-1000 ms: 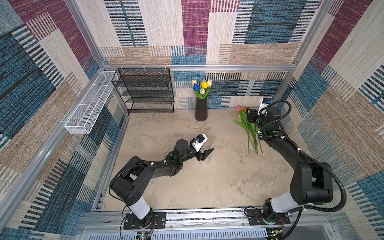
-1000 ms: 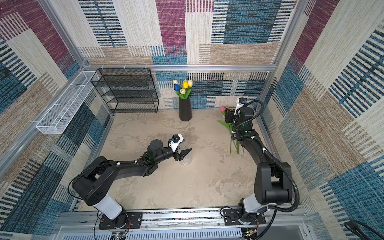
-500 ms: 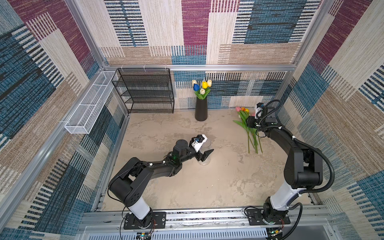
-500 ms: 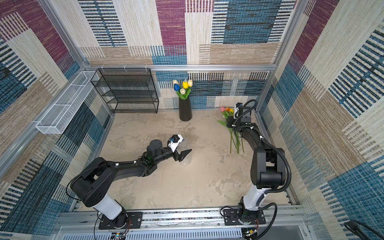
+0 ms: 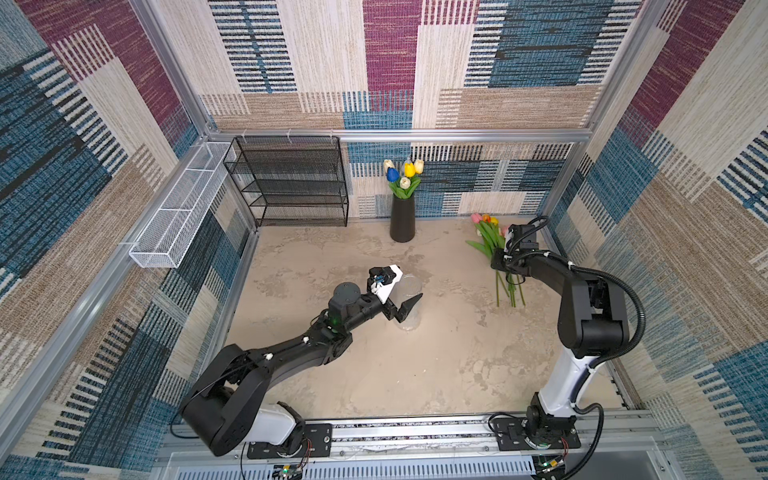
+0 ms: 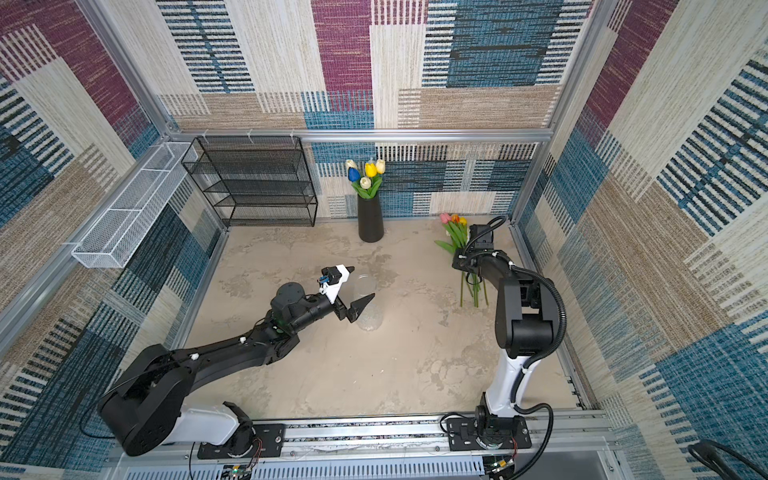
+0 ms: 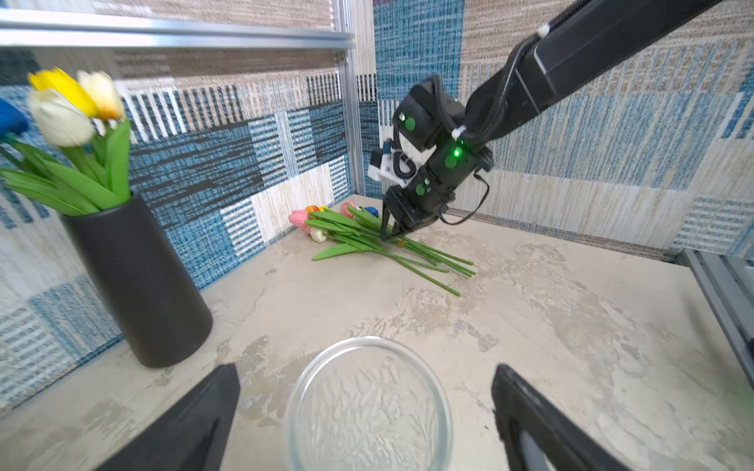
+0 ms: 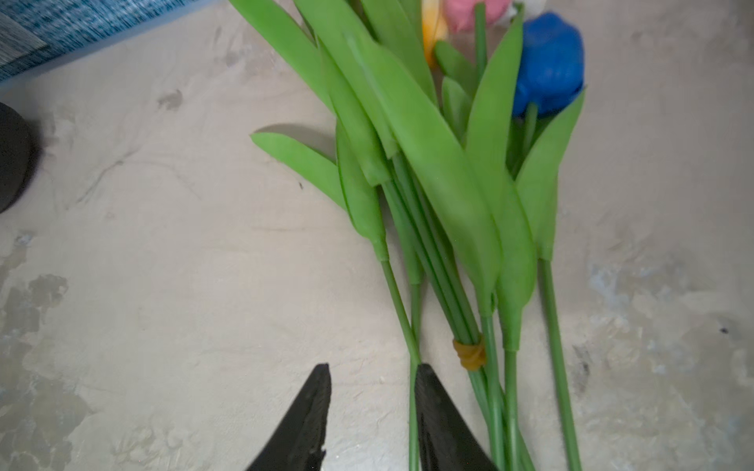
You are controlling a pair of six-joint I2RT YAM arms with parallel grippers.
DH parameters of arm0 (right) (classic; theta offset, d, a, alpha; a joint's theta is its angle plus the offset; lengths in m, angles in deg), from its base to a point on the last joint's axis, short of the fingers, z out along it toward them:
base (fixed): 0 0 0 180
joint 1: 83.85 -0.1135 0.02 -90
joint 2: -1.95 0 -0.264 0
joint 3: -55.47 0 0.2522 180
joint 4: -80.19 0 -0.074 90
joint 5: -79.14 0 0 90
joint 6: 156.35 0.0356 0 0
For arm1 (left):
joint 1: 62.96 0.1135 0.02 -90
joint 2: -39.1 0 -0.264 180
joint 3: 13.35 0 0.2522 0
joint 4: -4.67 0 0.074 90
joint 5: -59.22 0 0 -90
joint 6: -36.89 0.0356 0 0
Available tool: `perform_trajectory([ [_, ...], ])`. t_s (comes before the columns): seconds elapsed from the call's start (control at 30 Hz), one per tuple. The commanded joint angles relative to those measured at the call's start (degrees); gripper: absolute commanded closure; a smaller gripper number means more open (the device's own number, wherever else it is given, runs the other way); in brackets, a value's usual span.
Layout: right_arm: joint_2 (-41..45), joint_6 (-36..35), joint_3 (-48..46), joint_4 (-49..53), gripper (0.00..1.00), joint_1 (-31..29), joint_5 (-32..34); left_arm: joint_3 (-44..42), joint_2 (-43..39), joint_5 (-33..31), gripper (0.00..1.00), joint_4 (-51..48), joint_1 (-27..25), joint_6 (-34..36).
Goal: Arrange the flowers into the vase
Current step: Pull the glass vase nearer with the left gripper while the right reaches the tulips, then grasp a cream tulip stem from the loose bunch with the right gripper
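Note:
A bunch of tulip flowers (image 5: 492, 245) (image 6: 459, 239) lies on the table at the right, with pink, orange and blue heads (image 8: 548, 65) pointing to the back wall. My right gripper (image 8: 373, 367) is down at the stems (image 7: 424, 255), its jaws apart. One thin stem (image 8: 402, 314) runs between them, close against one finger (image 8: 436, 412). A clear glass vase (image 5: 409, 303) (image 7: 369, 407) stands mid-table. My left gripper (image 7: 364, 369) (image 6: 357, 286) is wide open around the glass without touching it. A black vase (image 5: 402, 220) (image 7: 134, 277) at the back holds several tulips (image 5: 405, 176).
A black wire shelf (image 5: 291, 183) stands at the back left. A white wire basket (image 5: 178, 212) hangs on the left wall. A tan rubber band (image 8: 469, 352) binds some of the stems. The right wall's frame (image 5: 557, 232) is close behind the bunch.
My left jaws have opened wide around the glass vase. The right arm has moved its elbow toward the back, its gripper has come down to the stems, and its jaws have narrowed.

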Motion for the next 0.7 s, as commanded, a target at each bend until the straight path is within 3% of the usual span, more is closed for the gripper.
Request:
perform_trajectory([
  [0.0, 0.2, 0.6, 0.3, -0.3, 0.62, 0.2, 4.1, -1.6, -5.7, -3.2, 0.01, -4.2, -0.4, 0.8],
  [0.2, 3.3, 1.2, -0.9, -2.8, 0.64, 4.6, 2.1, -11.3, -14.1, -7.0, 0.01, -3.1, -4.1, 2.6],
  [0.4, 0.9, -0.9, 0.8, -0.9, 0.63, 9.2, 1.8, -18.8, -12.5, -10.9, 0.01, 1.5, -6.6, 4.3],
  [0.67, -4.0, -5.7, 5.8, 6.8, 0.63, 9.4, 5.9, -15.8, -8.5, -5.0, 0.01, 0.0, -8.4, 1.1],
])
